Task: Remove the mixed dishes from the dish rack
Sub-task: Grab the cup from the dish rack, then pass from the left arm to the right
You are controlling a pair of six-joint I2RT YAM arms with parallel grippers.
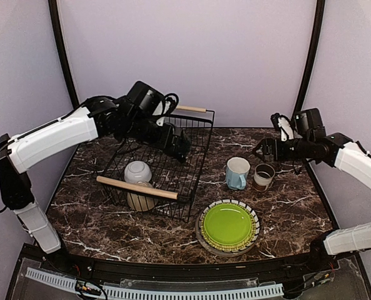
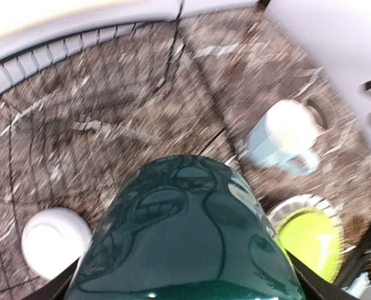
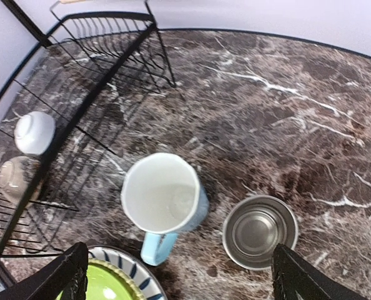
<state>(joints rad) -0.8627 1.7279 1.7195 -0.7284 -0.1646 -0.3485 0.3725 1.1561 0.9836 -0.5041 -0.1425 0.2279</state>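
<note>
Looks like a robotics lab test cell dressed as a kitchen counter. Plain lavender walls (image 1: 192, 56) at 9, 12 and 3 o'clock, with black corner poles (image 1: 62, 50) at 11 and 1. Dark marble-look tabletop (image 1: 285, 206) boxed in between them. Left arm (image 1: 51, 139) reaching in from 9 o'clock, right arm (image 1: 360, 162) from 3, both white and black, bases at the 6 o'clock edge. White perforated cable strip (image 1: 173, 292) and loose wires (image 1: 89, 289) along that edge. Kitchen props: dish rack (image 1: 201, 156) toward 10 o'clock, light blue mug (image 1: 237, 173) centre-right, lime-green plate (image 1: 228, 225) near 5.
</note>
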